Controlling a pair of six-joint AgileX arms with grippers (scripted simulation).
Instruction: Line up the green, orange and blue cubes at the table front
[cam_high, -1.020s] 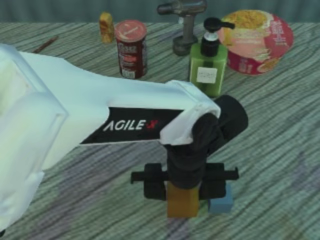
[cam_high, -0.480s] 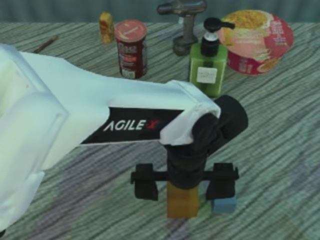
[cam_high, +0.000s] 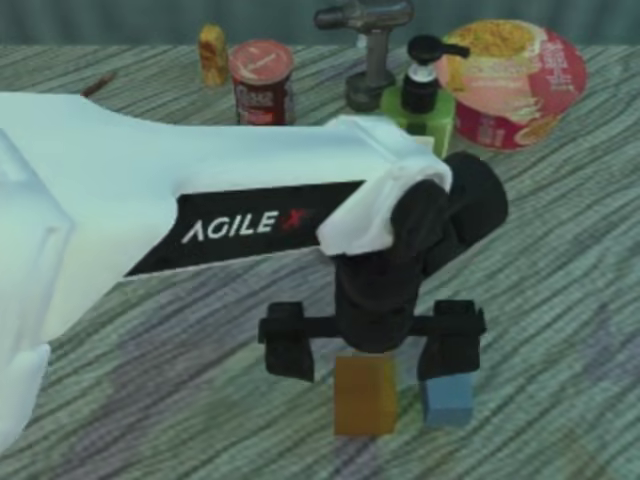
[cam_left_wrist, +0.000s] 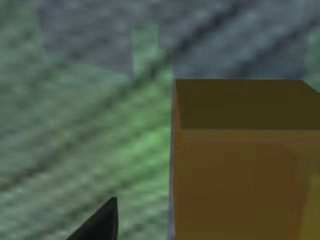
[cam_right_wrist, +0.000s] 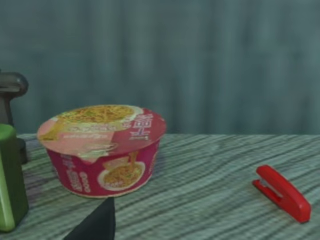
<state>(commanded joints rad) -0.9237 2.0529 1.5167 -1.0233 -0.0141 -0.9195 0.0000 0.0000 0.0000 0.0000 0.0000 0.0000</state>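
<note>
Left gripper (cam_high: 372, 345) jaws apart, above orange cube (cam_high: 365, 394), blue cube (cam_high: 447, 399) just beside. Risk: finger clips blue cube, breaks line. Right claw: cannot tell.

Three cameras: one overhead, one on each wrist.
The top view looks down on the table (cam_high: 560, 260); the left wrist view sits very close to the orange cube (cam_high: 364, 394) (cam_left_wrist: 245, 160); the right wrist view looks level across at the noodle cup (cam_right_wrist: 102, 150) (cam_high: 515, 82), shared with the top view.
</note>
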